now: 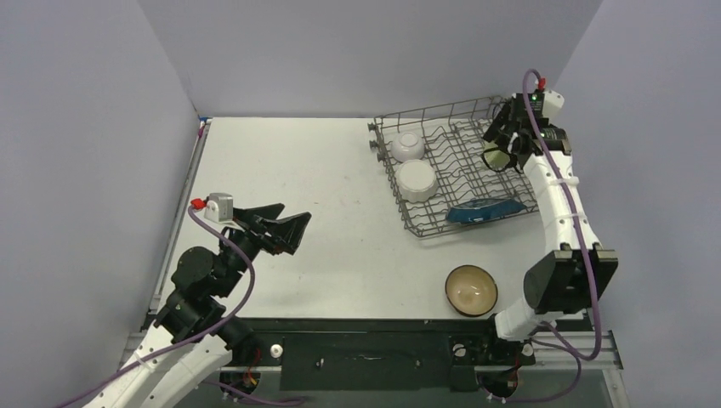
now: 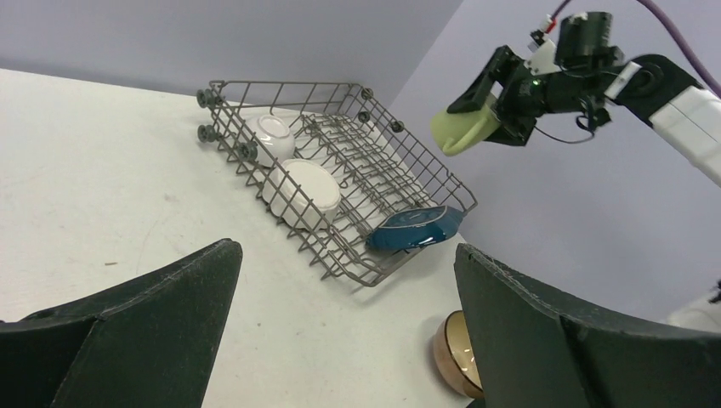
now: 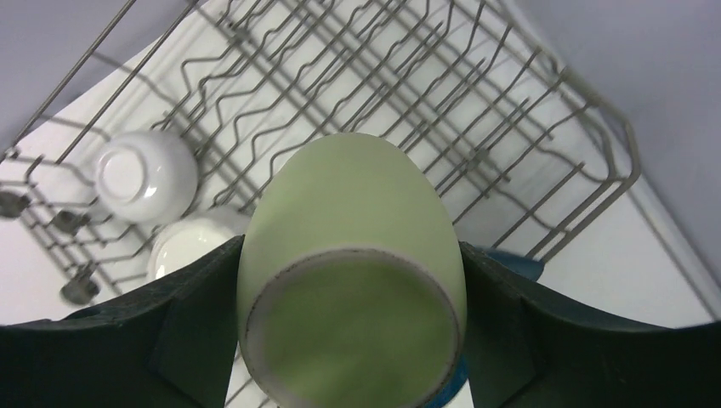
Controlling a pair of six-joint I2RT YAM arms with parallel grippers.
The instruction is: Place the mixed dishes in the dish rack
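The grey wire dish rack [image 1: 476,115] stands at the table's back right. Inside it lie the small white bowl [image 1: 408,145], upside down, the white scalloped bowl [image 1: 417,180] and the dark blue leaf-shaped dish [image 1: 485,211] at its near edge. My right gripper [image 3: 353,297] is shut on the pale green mug [image 3: 353,255], holding it above the rack's far right corner, mouth pointing down at the tines. The brown bowl [image 1: 471,290] with cream inside sits on the table in front of the rack. My left gripper [image 1: 285,223] hovers open and empty over the table's left half.
Purple-grey walls close the table in on the left, back and right. The rack [image 2: 340,110] has bare tine rows [image 3: 442,102] in its middle and right part. The right arm [image 1: 557,204] rises along the table's right edge.
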